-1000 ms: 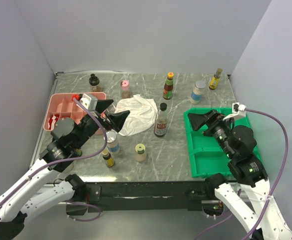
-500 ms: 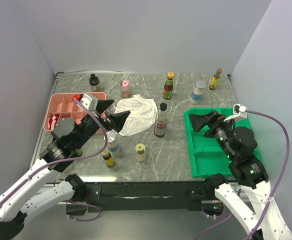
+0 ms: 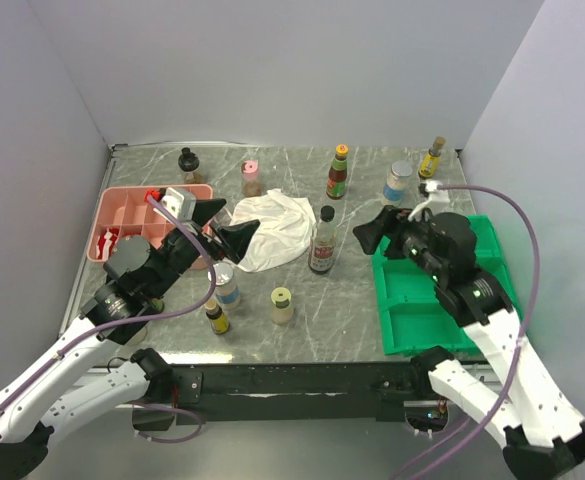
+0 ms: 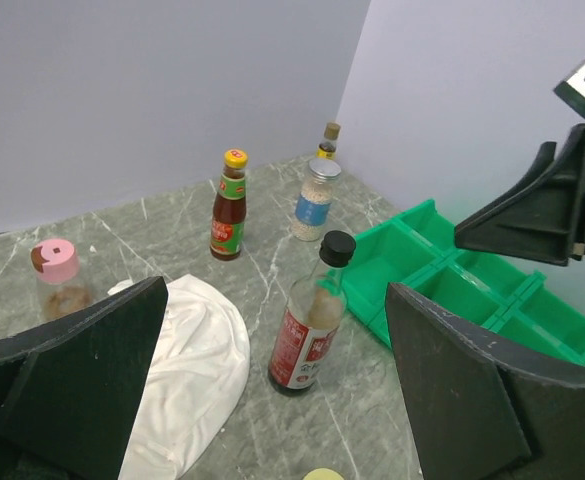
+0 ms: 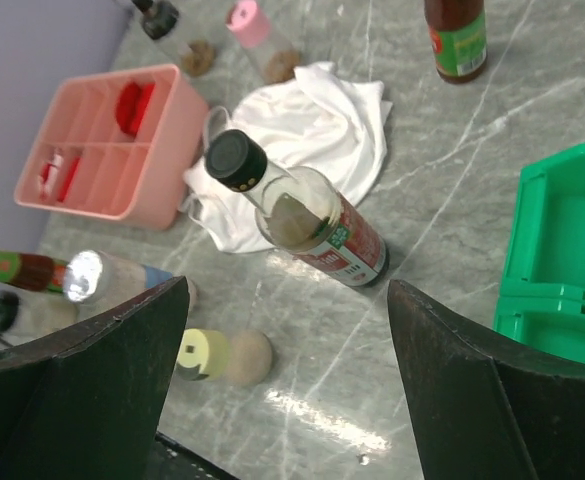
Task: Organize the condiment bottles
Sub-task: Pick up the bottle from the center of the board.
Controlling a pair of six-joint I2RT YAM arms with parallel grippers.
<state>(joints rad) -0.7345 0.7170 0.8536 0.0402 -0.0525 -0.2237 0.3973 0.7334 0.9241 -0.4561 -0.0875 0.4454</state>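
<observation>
Our right gripper (image 5: pixel 287 288), jaws apart and empty, faces the sauce bottle (image 5: pixel 312 225), which stands just beside the cloth (image 5: pixel 307 125). The left gripper (image 3: pixel 227 226), wide apart, hangs empty over the cloth's edge. Only the top view shows all nine bottles (image 3: pixel 338 172), one pink tray (image 3: pixel 107 215) and one green tray (image 3: pixel 397 310). The white cloth lies between the front and back bottles.

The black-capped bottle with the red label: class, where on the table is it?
The black-capped bottle stands upright near the middle of the table in the top view, just right of the white cloth and left of the green tray.
</observation>
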